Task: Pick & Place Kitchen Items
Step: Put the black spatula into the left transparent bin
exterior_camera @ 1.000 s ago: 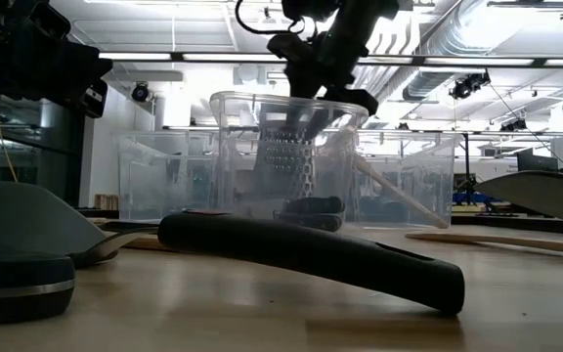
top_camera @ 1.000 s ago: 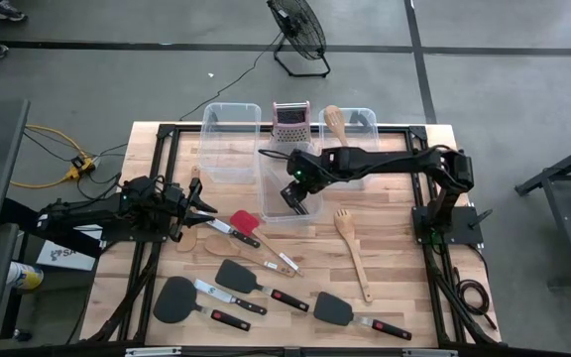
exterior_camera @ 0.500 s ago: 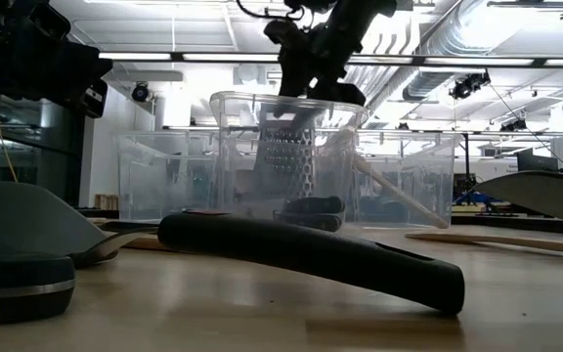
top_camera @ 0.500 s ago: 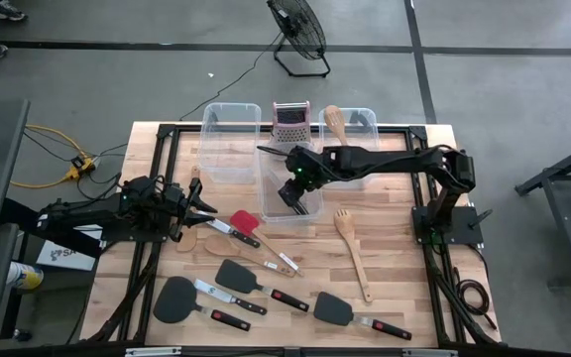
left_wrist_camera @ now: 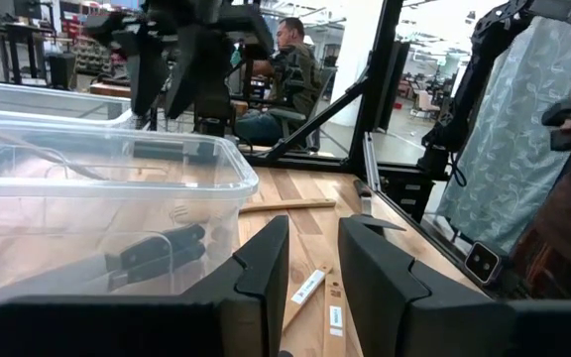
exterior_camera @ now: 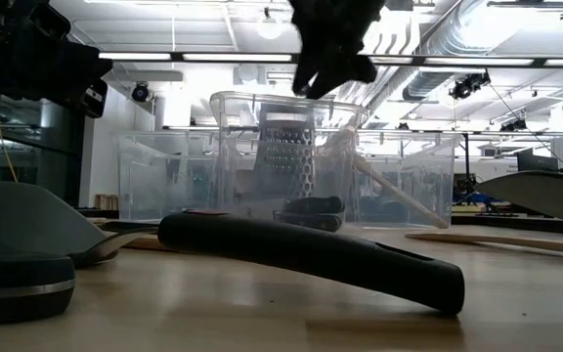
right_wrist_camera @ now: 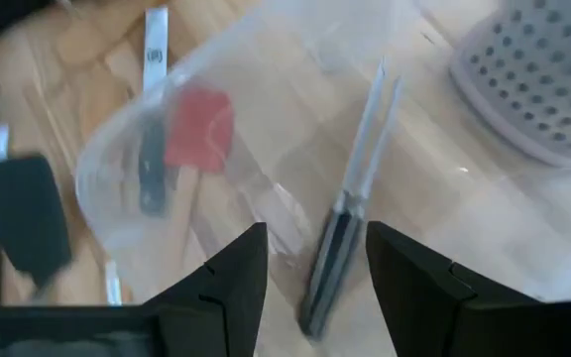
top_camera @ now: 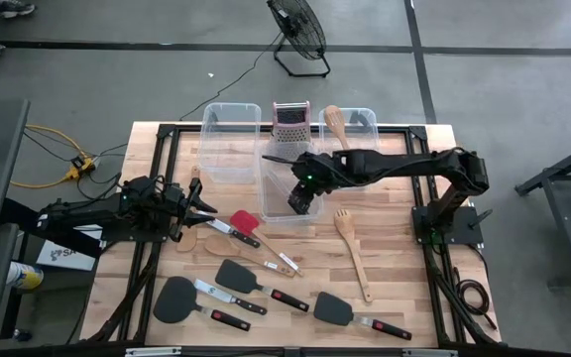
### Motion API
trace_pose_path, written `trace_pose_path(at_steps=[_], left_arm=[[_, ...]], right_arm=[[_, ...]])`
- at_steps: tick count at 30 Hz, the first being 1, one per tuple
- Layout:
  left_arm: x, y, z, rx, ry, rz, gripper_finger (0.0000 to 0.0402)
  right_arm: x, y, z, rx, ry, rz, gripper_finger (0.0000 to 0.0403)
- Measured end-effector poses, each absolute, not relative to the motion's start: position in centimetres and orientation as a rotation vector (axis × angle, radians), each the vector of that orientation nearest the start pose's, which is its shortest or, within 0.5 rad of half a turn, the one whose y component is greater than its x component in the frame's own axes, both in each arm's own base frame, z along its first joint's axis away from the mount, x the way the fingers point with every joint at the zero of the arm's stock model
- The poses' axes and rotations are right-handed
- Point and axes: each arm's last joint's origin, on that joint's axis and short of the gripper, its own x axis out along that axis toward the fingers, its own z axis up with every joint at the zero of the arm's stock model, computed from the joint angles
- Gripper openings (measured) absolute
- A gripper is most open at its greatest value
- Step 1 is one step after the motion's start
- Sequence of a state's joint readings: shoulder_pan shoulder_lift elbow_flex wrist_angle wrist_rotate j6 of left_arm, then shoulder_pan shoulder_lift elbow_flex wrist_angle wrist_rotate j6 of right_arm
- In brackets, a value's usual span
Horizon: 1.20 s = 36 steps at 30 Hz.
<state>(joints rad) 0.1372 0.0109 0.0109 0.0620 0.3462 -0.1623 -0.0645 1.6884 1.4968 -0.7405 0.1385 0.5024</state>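
Wooden table (top_camera: 404, 248), clear bins (top_camera: 231, 134), grater (top_camera: 290, 121), scattered utensils (top_camera: 266, 283)

The right gripper (right_wrist_camera: 310, 283) looks down with its two dark fingers (right_wrist_camera: 231, 288) apart and nothing between them. Below sits a clear bin (right_wrist_camera: 266, 169) holding two black-handled knives (right_wrist_camera: 350, 218). Through its wall show a red spatula (right_wrist_camera: 198, 129) and, blurred, the black handle of a knife; a perforated grater (right_wrist_camera: 538, 69) lies just beside the bin.

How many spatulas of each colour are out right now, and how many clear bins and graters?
Black spatulas: 3
Red spatula: 1
Clear bins: 3
Box grater: 1
Total: 8
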Motion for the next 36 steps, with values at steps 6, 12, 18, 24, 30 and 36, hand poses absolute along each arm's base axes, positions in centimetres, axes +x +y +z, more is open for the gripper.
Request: trace_pose_path(at_steps=[6,12,18,24,30,36], left_arm=[[9.6,0.3,17.2,-0.147,-0.043,-0.213,0.0090],[9.6,0.3,17.2,-0.147,-0.044,-0.213,0.0090],[9.6,0.3,17.2,-0.147,-0.043,-0.213,0.0090],[9.6,0.3,17.2,-0.147,-0.043,-0.213,0.0090],[9.6,0.3,17.2,-0.147,-0.043,-0.213,0.0090],[9.6,0.3,17.2,-0.147,-0.043,-0.213,0.0090]], right_arm=[[33.0,-0.8,31.4,0.299,0.915,-0.325,0.0164],[28.6,2.0,31.0,0.223,0.932,-0.210,0.0164],[24.5,4.8,30.3,0.186,0.946,-0.091,0.0164],[21.5,7.3,28.4,0.113,1.007,0.041,0.0164],[19.5,9.5,26.7,0.073,1.099,0.100,0.0164],[18.1,11.7,26.2,0.099,1.115,0.102,0.0183]])
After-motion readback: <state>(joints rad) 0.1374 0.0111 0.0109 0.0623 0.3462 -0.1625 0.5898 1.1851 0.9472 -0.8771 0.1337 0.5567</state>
